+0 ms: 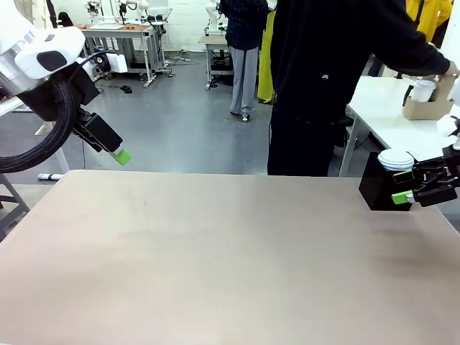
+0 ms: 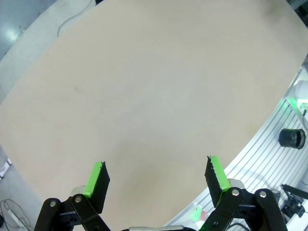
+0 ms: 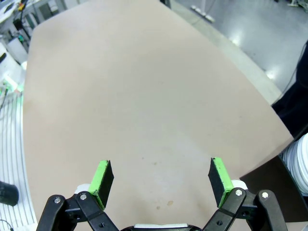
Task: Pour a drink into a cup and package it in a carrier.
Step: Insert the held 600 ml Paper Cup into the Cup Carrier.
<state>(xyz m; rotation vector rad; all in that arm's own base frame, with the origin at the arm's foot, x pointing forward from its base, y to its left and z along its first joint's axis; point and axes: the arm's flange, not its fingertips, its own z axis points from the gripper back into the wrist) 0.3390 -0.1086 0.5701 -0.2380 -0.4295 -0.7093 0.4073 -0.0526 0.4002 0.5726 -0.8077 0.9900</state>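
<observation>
the carrier [image 1: 425, 108] sat on a far side table by the person's hand [image 1: 451, 70], nearer the right gripper [image 1: 403, 186]; both it and the left gripper [image 2: 156, 179] hung with fingers apart, holding nothing.

Left arm [image 1: 43, 54]: white shell, black wrist block, thick black braided cable loop. Both grippers black, linkage fingers with silver pivot screws, green ridged pads [image 2: 214, 175]. Person [image 1: 323, 65]: black long-sleeved top, black trousers.

lid box [image 1: 381, 188] at table's [image 1: 215, 266] far-right edge
</observation>
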